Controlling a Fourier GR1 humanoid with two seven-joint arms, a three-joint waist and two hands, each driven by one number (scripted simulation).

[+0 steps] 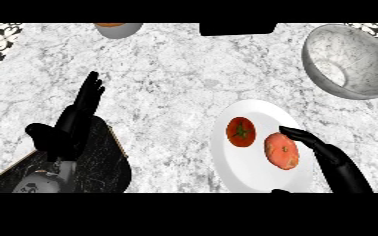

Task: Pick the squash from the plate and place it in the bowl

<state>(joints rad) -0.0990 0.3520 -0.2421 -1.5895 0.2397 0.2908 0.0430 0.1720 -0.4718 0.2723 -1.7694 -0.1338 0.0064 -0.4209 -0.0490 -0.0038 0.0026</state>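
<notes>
Now the black right hand (pixel 328 157), fingers straight, touches the speckled orange squash (pixel 281 150) on the white round plate (pixel 251 180), poised to grasp; grey marbled bowl (pixel 341 60) waits beyond; left hand (pixel 77 115) rests open.

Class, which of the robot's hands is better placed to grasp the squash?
The right hand: its fingers already touch the squash on the plate. The left hand rests open, far across the counter.
</notes>
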